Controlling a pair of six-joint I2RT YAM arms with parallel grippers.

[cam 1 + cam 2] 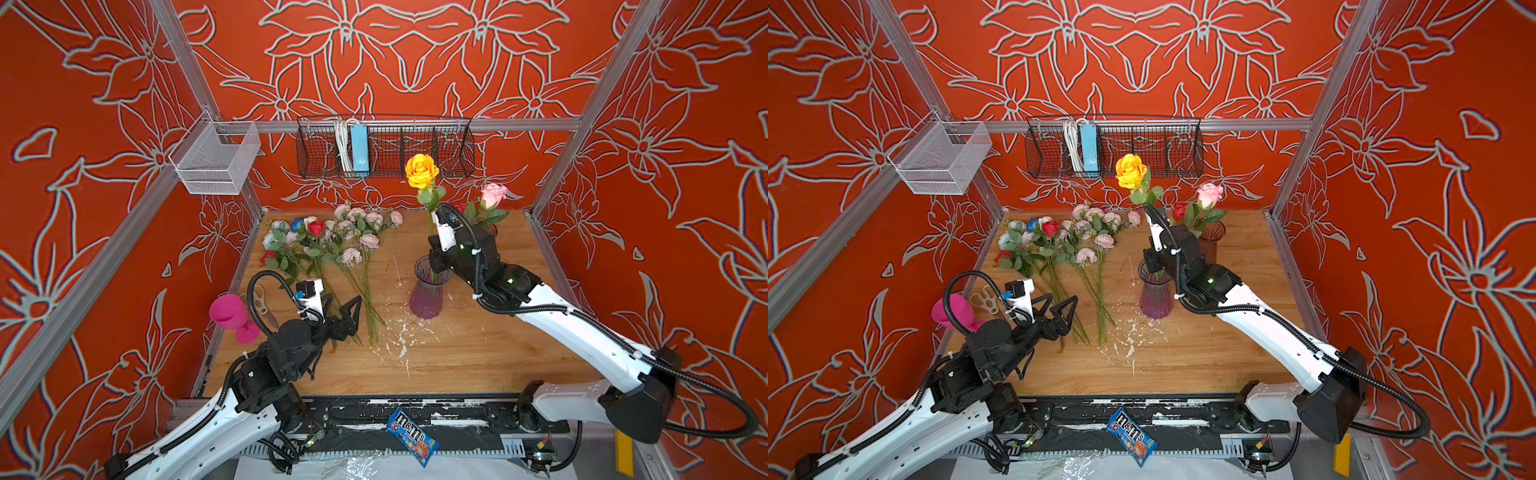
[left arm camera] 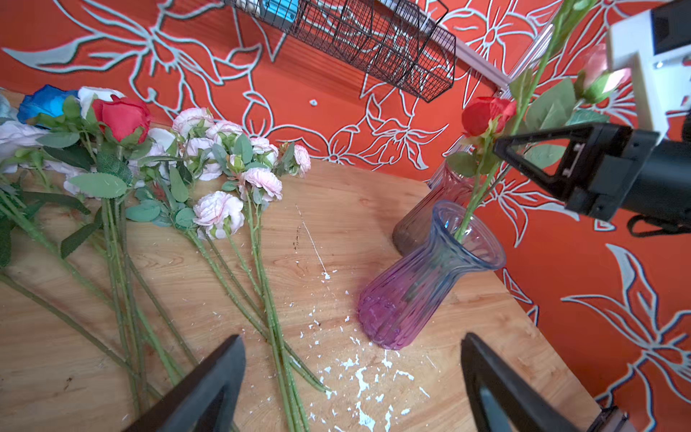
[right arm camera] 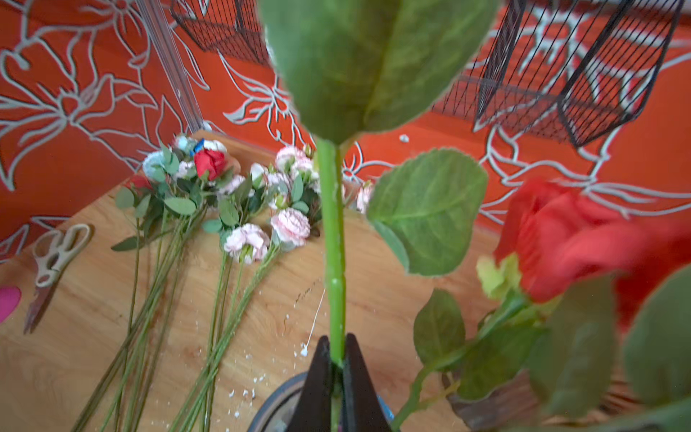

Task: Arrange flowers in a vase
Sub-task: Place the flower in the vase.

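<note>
A purple glass vase (image 1: pixel 426 291) (image 2: pixel 418 284) stands right of the table's middle. My right gripper (image 3: pixel 337 342) (image 1: pixel 1152 262) hovers over the vase's mouth, shut on the green stem of an upright yellow rose (image 1: pixel 421 170) (image 1: pixel 1131 170), whose stem runs down into the vase. Several flowers (image 1: pixel 328 241) (image 2: pixel 220 209) (image 3: pixel 246 239) lie on the wood at the back left, stems toward the front. My left gripper (image 1: pixel 345 300) (image 2: pixel 351 338) hangs open above the stem ends, holding nothing.
A brown vase (image 1: pixel 1212 241) at the back right holds a pink rose (image 1: pixel 493 194) and a red rose (image 2: pixel 486 114). Scissors (image 1: pixel 262 303) and a pink cup (image 1: pixel 230 316) lie at the left edge. A black wire basket (image 1: pixel 384 145) hangs on the back wall.
</note>
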